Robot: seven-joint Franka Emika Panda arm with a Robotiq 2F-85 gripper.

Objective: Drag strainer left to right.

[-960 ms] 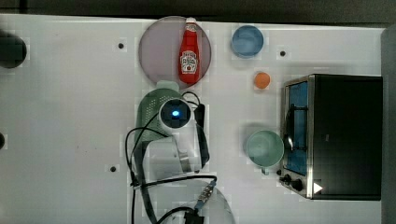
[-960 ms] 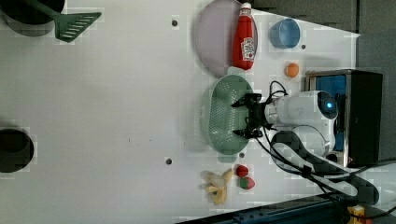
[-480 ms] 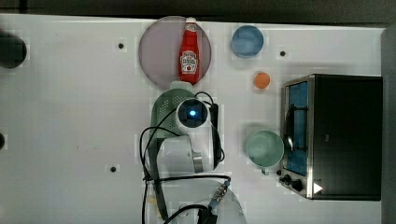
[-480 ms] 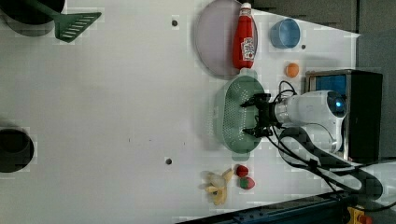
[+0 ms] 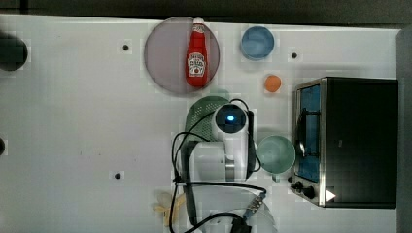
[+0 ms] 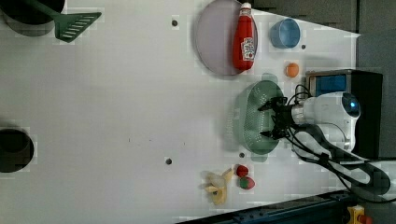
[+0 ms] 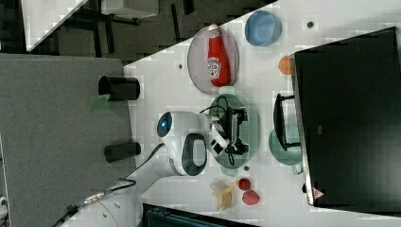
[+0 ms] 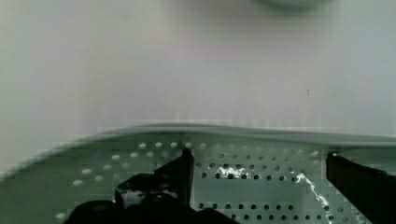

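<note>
Strainer (image 6: 254, 119): mint-green perforated oval on white table (image 6: 116, 116), between ketchup plate (image 6: 217, 42) and strawberries (image 6: 243, 176); long axis vertical in the left view. Hand (image 6: 274, 117): fingers spread wide, empty, dipped inside bowl at rim nearest toaster oven (image 6: 345, 84). Teal cup (image 5: 275, 154) just beside arm.

This is a robot lab set up as a mock kitchen. A broad white surface (image 5: 73, 121) with dark bolt holes carries kitchen props: a ketchup bottle (image 5: 196, 56) lying on a grey round plate (image 5: 160, 53), a blue bowl (image 5: 257, 42), a black toaster oven (image 5: 359, 141), a green spatula (image 6: 74, 25) and toy fruit (image 6: 243, 177). A white robot arm (image 7: 182, 146) with loose black cables (image 5: 187, 194) stands at the surface's edge, beside a grey partition panel (image 7: 56, 142).
</note>
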